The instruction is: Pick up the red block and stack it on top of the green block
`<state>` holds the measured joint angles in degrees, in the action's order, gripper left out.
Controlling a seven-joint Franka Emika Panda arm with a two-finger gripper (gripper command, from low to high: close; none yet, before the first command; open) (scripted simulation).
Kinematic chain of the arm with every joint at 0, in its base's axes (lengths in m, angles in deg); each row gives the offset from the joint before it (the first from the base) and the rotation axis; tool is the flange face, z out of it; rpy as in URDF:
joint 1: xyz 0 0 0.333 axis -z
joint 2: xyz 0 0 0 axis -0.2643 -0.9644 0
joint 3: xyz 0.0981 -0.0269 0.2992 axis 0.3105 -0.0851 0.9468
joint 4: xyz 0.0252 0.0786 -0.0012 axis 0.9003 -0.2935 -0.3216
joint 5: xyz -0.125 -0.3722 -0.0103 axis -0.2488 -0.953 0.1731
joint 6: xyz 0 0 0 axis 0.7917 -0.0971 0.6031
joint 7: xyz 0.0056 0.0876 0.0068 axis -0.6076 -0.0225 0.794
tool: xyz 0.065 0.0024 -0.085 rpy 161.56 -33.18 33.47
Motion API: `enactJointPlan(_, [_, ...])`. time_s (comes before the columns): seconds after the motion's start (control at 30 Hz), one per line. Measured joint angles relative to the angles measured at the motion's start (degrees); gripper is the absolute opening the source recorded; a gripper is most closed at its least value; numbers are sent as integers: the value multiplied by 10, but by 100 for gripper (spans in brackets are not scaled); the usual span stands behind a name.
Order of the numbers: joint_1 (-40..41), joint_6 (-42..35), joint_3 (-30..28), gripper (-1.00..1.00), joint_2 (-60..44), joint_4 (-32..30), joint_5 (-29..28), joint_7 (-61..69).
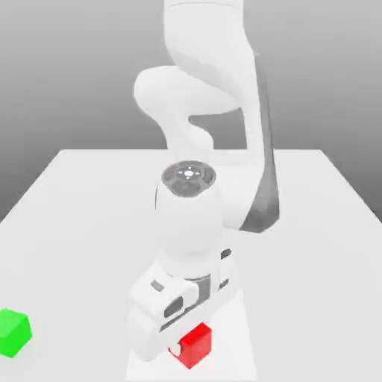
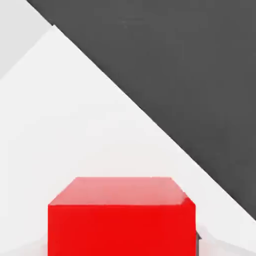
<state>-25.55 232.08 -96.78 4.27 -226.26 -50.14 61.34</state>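
Whether the fingers are open or closed I cannot tell, because the white body of the hand covers them where they reach down. The gripper [image 1: 179, 336] is low at the near edge of the white table [image 1: 313, 224], tilted a little toward the exterior view's left, and it is right at the red block [image 1: 197, 345]. From the exterior view the block peeks out from under the hand on the exterior view's right side, with its top face and two side faces showing; it seems to sit on the table surface, though the hand hides its far side. The Panda arm [image 1: 213, 97] rises behind, folding up and back over the middle of the table, its wrist joint directly above the hand. The green block [image 1: 13, 333] sits well apart from all this, far off toward the exterior view's left, close to the table's near left corner, flat on the surface and untouched. In the hand view the red block [image 2: 120, 220] is very close to the camera, square-on, with its top face and one side face visible. The pale table [image 2: 75, 125] stretches beyond it to a straight edge, past which lies dark floor [image 2: 190, 75].
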Motion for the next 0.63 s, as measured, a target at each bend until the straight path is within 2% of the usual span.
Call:
enactJointPlan(0.1, [5,-47,-21,-100,46,-1,-19,-12])
enactJointPlan(0.37, [136,-118,-126,-100,29,76,17,42])
enactJointPlan(0.43, [175,-120,-142,-100,3,102,42,66])
enactJointPlan(0.5, [216,-97,-132,-100,-47,124,83,97])
enactJointPlan(0.53, [230,-83,-122,100,-68,129,99,109])
enactJointPlan(0.63, [230,-83,-122,100,-68,129,99,109])
